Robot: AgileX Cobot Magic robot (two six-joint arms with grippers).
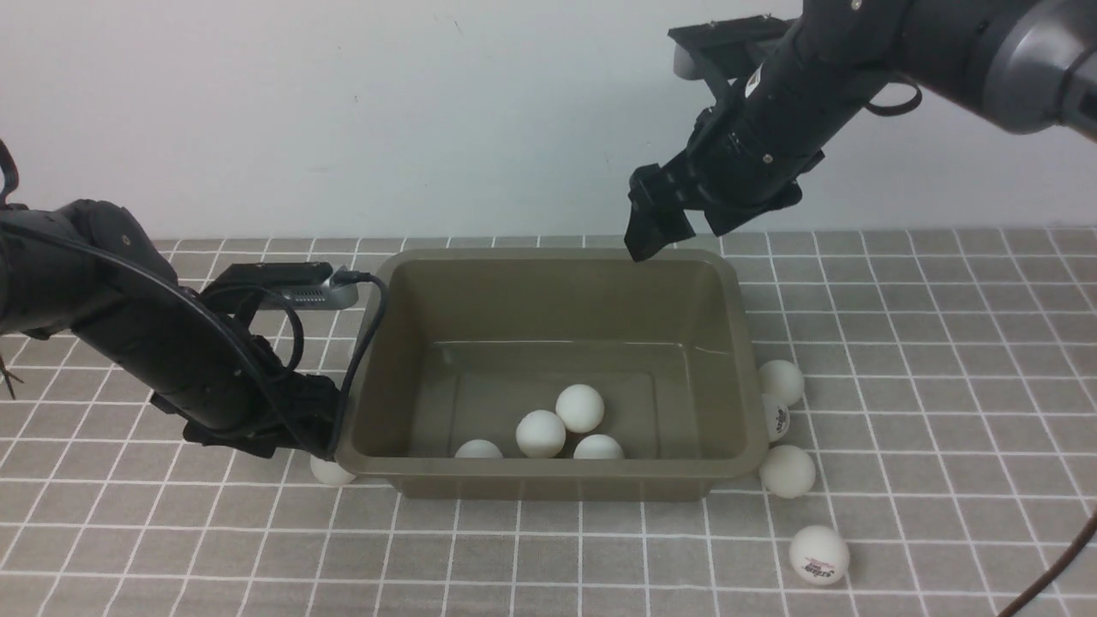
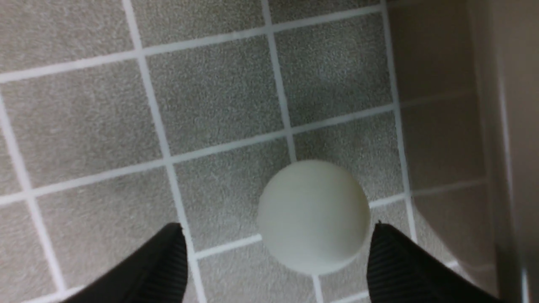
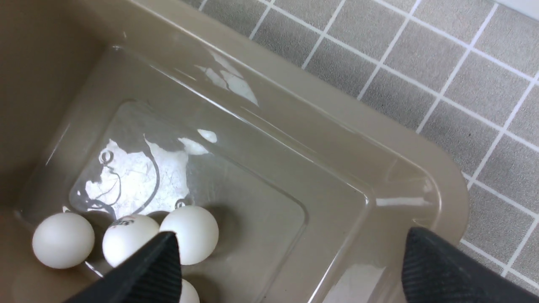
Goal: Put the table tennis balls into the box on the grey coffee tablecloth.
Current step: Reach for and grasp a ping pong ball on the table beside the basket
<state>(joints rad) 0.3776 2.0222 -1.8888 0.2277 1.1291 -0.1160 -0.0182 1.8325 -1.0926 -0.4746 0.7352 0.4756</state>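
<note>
The olive-brown box [image 1: 557,255] stands mid-scene on the grey coffee tablecloth [image 1: 908,343]. Several white table tennis balls lie inside it near the front wall, one of them [image 1: 580,408] uppermost. Several more rest on the cloth by its right side, one [image 1: 818,554] with a logo. My left gripper [image 2: 278,227] is low at the box's front left corner and open. A ball [image 2: 313,216] lies on the cloth between its fingers, close against one, apart from the other. That ball [image 1: 330,471] peeks out beside the box. My right gripper [image 1: 677,236] hangs open and empty above the box's far right corner [image 3: 438,185].
A white wall stands behind the cloth. The left arm's cable [image 1: 364,334] hangs along the box's left wall. Balls [image 1: 787,470] crowd the box's right side, and a dark cable [image 1: 1054,570] crosses the near right corner of the scene.
</note>
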